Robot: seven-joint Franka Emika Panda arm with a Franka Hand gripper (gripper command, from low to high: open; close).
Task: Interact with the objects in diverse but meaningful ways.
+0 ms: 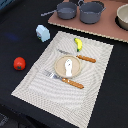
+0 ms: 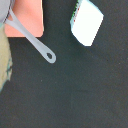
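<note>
The pot (image 1: 92, 11) in the exterior view is near the top edge, but its rim shows. The pan (image 1: 66, 10) beside it is near that edge too. A pale bowl (image 1: 123, 17) runs off the exterior view's right edge, and only part of it shows. The small white piece (image 1: 69, 67) on the plate (image 1: 59, 66) is too blurry to say what it is.

In the wrist view, the grey handle (image 2: 31, 38) joins the grey pan, which only partly shows. The carton (image 2: 87, 22) is cut at the edge, and its print is too blurry to read. The gripper does not show in the exterior view, and only part of it shows in the wrist view.
</note>
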